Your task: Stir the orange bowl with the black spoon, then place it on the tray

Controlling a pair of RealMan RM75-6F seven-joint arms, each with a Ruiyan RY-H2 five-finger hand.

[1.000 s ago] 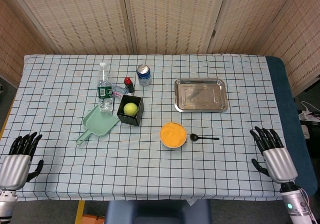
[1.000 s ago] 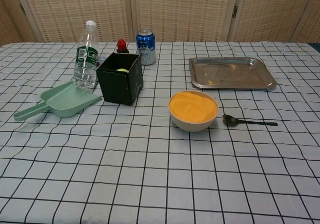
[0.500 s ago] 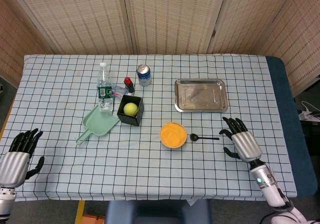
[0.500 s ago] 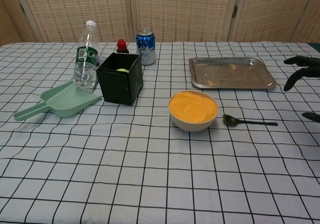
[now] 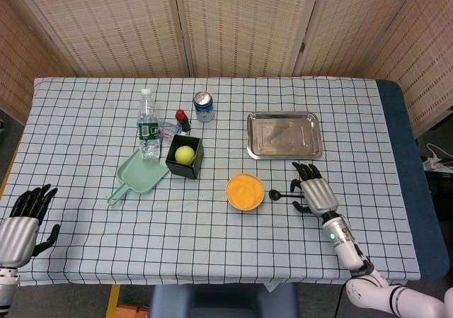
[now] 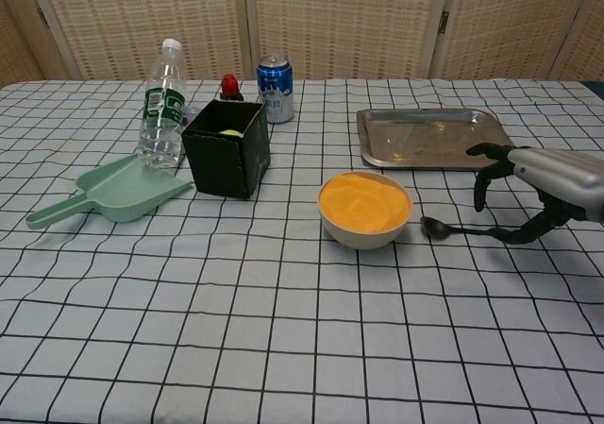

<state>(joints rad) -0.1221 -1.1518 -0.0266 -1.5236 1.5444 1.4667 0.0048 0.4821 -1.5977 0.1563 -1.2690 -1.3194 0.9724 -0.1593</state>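
Item: black spoon (image 5: pixel 280 195), lying flat on the checked surface (image 5: pixel 212 247), bowl end just beside the orange bowl (image 5: pixel 245 192) at its 3 o'clock, handle pointing away. Right hand (image 5: pixel 312 193) is down at the handle, fingers starting to close, holding nothing. Left hand (image 5: pixel 23 219) idles wide at the surface's 8 o'clock edge. We judge a thumb-and-finger pinch at mid-handle best, lifting level before stirring. Tray (image 5: pixel 284 135) waits at the bowl's 1 o'clock.

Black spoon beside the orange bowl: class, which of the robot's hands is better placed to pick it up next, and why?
The right hand. It is already down at the handle of the black spoon, right of the orange bowl. The left hand sits at the table's far left edge, well away.
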